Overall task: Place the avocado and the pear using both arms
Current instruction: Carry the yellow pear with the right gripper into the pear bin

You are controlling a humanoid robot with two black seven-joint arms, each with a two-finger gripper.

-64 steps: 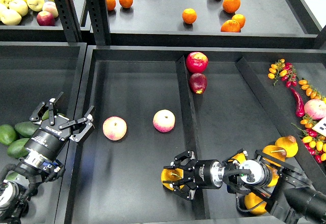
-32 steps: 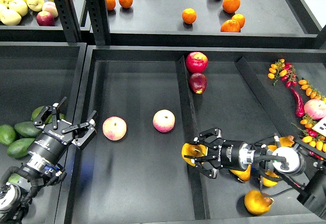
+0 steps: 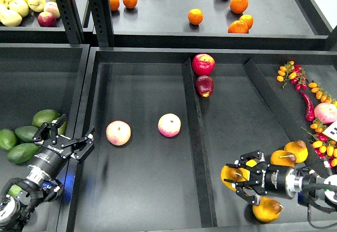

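- Head view: the left claw (image 3: 67, 139) hangs over the wall between the left bin and the middle tray (image 3: 142, 200), its fingers spread apart and holding nothing
- Just left of that claw lies a cluster of avocados in the left bin; the darkest of them, the avocado (image 3: 27, 133), rests on the bin floor between paler green ones, near the claw but not touching it
- The right claw (image 3: 238, 176) sits low in the right compartment, just right of the divider (image 3: 196, 153), with its fingers clamped around the pear (image 3: 231, 174)
- The pear shows yellow-orange between the dark fingers, close to the compartment floor; whether it touches the floor cannot be told
- More yellow-orange pears lie near the right claw: one just below it (image 3: 267, 209) and two behind it toward the right wall (image 3: 290, 153)
- Two pink-cream round fruits (image 3: 118, 133) sit well apart on the middle tray floor
- Two red apples (image 3: 203, 64) rest against the far end of the divider
- Oranges (image 3: 195, 16) are scattered on the upper shelf
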